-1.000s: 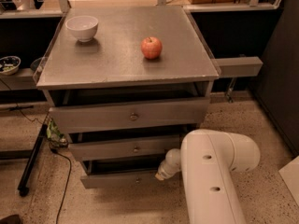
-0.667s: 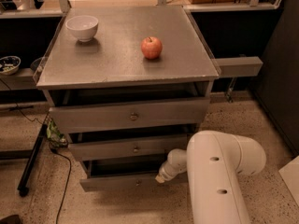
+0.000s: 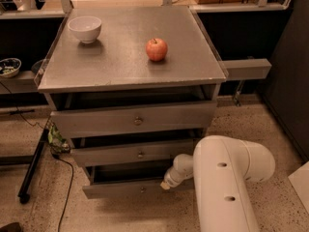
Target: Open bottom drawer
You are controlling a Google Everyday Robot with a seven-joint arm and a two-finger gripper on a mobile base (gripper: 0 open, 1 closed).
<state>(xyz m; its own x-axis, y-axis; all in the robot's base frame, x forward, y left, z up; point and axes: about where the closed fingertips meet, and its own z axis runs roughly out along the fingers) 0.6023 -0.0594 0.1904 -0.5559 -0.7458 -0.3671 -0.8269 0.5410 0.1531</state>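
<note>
The grey cabinet has three drawers, each with a small round knob. The bottom drawer is the lowest one and stands pulled out a little, with a dark gap above its front. My gripper is at the top edge of that drawer front, right of its knob. My white arm reaches in from the lower right and hides the drawer's right end. The middle drawer and top drawer also stand slightly out.
A white bowl and a red apple sit on the cabinet top. A black stand leg and a cable lie on the speckled floor at left. Dark shelving stands behind, and a dark panel at right.
My arm has shifted slightly to the right and toward the camera. The bottom drawer front sits a little lower in view, so it seems to have come out slightly.
</note>
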